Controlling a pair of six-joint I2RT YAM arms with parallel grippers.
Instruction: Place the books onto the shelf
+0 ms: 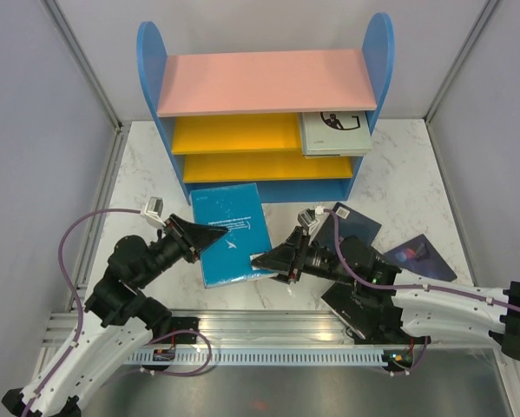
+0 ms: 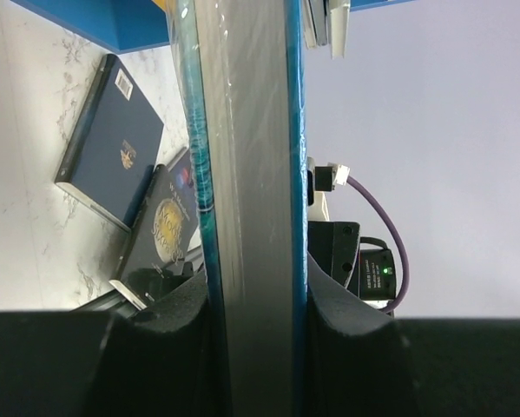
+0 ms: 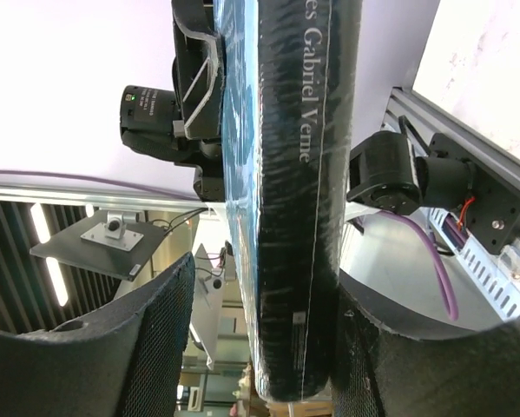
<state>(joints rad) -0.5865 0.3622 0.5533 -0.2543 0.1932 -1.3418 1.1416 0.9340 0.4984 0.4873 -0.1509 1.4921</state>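
A teal book is held above the table in front of the shelf. My left gripper is shut on its left edge; in the left wrist view both pads press the teal book at the left gripper. My right gripper straddles the book's lower right corner. In the right wrist view the dark spine lies against one pad of the right gripper, and a gap shows at the other. A grey-white book lies on the shelf's upper yellow board.
A navy book and a dark book with a red mark lie on the marble table by the right arm. The left wrist view shows the navy book and a black-and-gold book. Grey walls enclose the table.
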